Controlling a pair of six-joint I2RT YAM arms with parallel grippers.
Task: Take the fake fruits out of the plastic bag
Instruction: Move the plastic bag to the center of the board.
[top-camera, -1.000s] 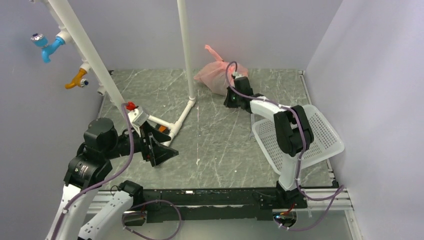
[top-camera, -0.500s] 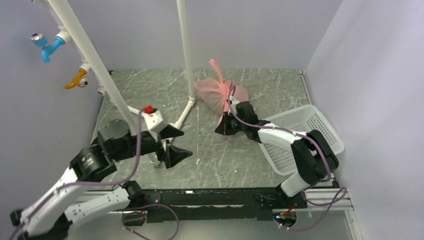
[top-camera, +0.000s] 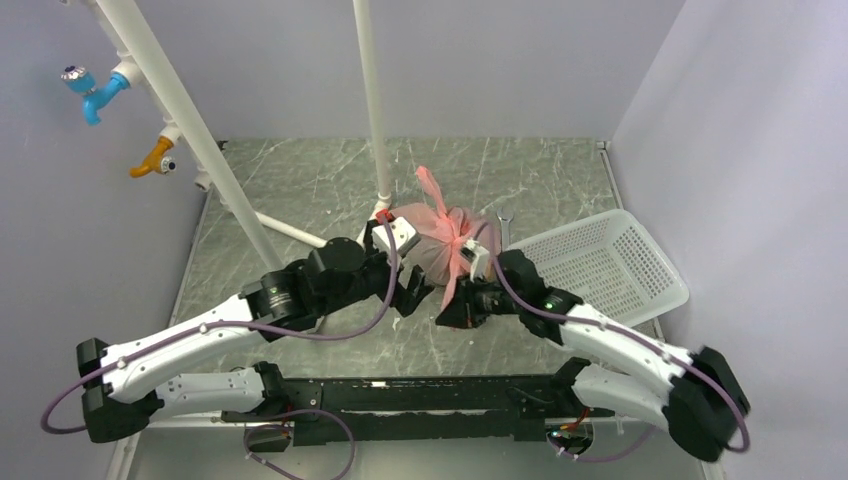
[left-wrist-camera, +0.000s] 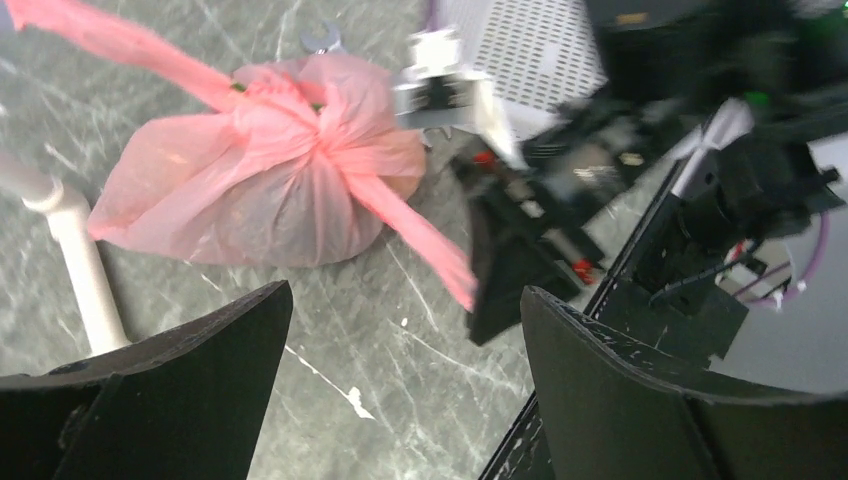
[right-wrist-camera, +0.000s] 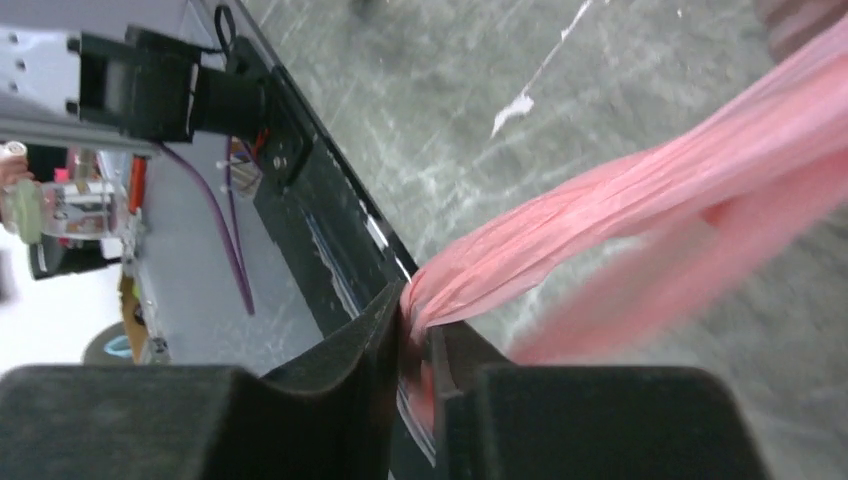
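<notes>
Pinching a stretched loop handle (right-wrist-camera: 600, 210) of the plastic bag (top-camera: 440, 240), the right claw (right-wrist-camera: 420, 330) was clenched on the pink film, sitting at about 6 o'clock of the bag in the top view. Left claw (left-wrist-camera: 400, 300) was released, jaws spread wide and empty, hovering near the bag at roughly 8 o'clock and aimed at its body. The bag rested on the table (top-camera: 300, 190) mid-workspace, with the white pipe (top-camera: 375, 110) foot just beside it at 10 o'clock and the white mesh basket (top-camera: 600, 265) near it at 3 o'clock. The neck looked bunched and knotted at the top in the left wrist view. No fake fruits were visible outside; only a dim dark bulk showed through the film, and I couldn't tell which pieces. My read on progress: nothing was extracted yet, only the bag was secured on one side. Left to do: get a second hold, open or loosen the neck, then pull or tip every fruit out. Risk: thin film tearing under a one-sided pull.
</notes>
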